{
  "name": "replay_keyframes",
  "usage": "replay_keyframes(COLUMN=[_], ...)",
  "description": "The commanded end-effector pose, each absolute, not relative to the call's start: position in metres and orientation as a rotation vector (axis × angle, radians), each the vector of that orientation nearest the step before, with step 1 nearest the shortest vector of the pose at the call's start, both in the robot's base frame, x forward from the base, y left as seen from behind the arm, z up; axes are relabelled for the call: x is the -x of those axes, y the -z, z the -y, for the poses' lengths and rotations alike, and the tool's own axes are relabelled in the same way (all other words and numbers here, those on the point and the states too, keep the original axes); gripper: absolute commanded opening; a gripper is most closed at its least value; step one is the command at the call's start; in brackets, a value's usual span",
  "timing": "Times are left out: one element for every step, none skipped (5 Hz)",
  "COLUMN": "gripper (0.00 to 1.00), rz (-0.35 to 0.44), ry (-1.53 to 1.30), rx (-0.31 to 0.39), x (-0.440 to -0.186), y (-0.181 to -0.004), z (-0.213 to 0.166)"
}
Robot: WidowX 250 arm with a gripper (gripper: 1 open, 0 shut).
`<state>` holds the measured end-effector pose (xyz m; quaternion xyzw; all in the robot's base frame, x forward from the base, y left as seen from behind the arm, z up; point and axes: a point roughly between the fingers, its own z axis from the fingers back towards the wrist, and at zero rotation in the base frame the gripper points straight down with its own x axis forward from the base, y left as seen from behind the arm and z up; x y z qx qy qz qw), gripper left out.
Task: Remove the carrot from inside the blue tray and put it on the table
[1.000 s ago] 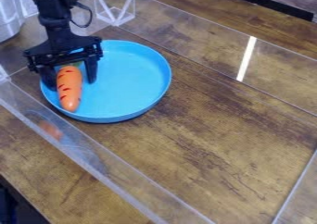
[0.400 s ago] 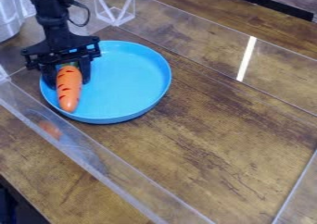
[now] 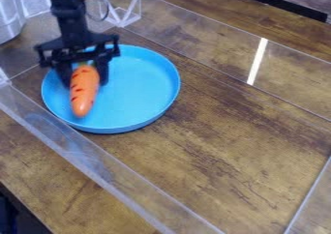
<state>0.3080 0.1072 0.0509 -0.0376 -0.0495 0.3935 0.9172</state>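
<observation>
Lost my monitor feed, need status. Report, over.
Gripper shut on carrot. Carrot over left part of blue tray. Nothing seen blocking.

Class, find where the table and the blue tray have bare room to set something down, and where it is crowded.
Widest bare patch: the brown table, right of the blue tray in the picture, below the bright streak. The tray's right half is bare too. Crowded: its left side, where the gripper holds the carrot.

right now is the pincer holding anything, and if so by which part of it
Yes, the pincer holds the orange carrot by its upper, leafy end, with the narrower end pointing down over the blue tray.
</observation>
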Motion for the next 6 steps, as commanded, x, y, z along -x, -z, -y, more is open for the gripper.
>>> replay_keyframes(gripper=[0.0, 0.0, 0.0, 0.0, 0.0, 0.0], rz=[0.207, 0.207, 0.199, 0.19, 0.182, 0.178], ry=[-0.721, -0.641, -0.525, -0.416, -0.327, -0.284], rx=[0.121, 0.15, 0.161, 0.163, 0.165, 0.16], x=[-0.326, -0.334, -0.345, -0.353, -0.358, -0.36], y=[-0.101, -0.113, -0.113, -0.109, -0.103, -0.092], z=[-0.09, -0.066, -0.036, -0.003, 0.029, 0.052])
